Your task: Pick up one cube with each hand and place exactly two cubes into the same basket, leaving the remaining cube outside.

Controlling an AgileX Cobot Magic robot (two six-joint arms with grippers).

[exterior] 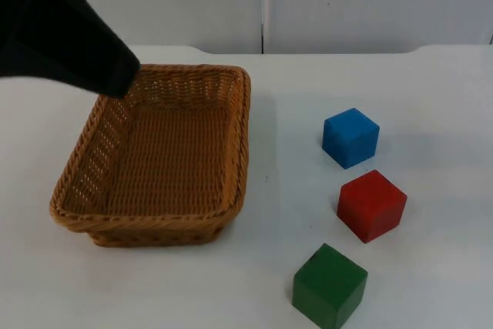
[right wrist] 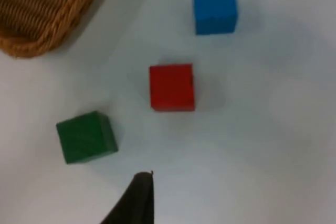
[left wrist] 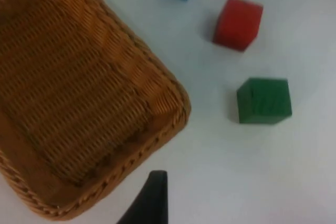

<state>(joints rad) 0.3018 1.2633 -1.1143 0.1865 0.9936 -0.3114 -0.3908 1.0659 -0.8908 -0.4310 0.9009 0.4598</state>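
From above you see the left arm over the basket's far corner. The basket holds nothing. The blue cube, red cube and green cube sit on the table (well apart from it). Neither gripper's fingers can be judged – one tip each.

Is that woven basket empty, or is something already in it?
Empty: the basket shows only bare weave; all three cubes sit on the table.

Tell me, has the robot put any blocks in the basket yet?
Not yet. The basket holds nothing, and the blue cube, red cube and green cube all sit on the table beside it. No claw holds a cube. Still left: each claw picks one cube, two go in the basket, one stays outside.
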